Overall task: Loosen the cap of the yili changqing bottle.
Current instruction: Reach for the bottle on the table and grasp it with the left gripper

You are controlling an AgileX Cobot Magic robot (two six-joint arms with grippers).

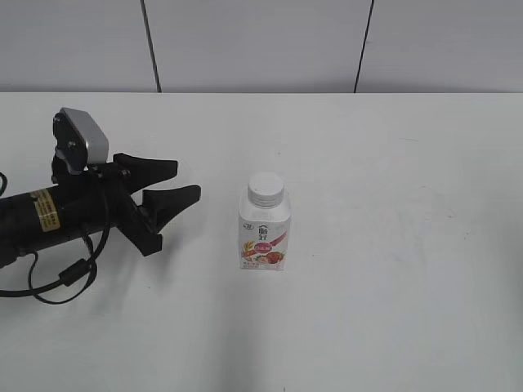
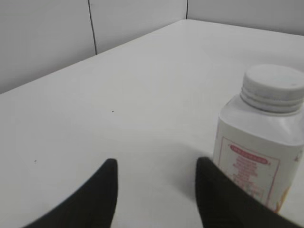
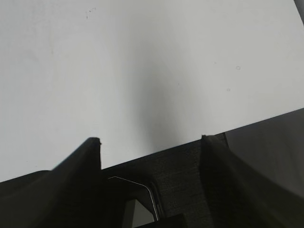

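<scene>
Bottle (image 1: pixel 264 227) stands upright mid-table (image 1: pixel 409 245), cap (image 1: pixel 266 188) on. Left gripper (image 1: pixel 181 181) hangs left of it, jaws spread, holding nothing, clear path between. Right gripper (image 3: pixel 151 140) gapes over the table edge, also holding nothing.

A white table (image 1: pixel 392 245) meets a grey panelled wall (image 1: pixel 261 41).

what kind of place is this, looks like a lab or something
Probably a robot test bench or lab rather than a home: a bare white tabletop against plain grey wall panels, a black robot arm with an open left hand, and one small white plastic strawberry-label bottle set out alone.
</scene>
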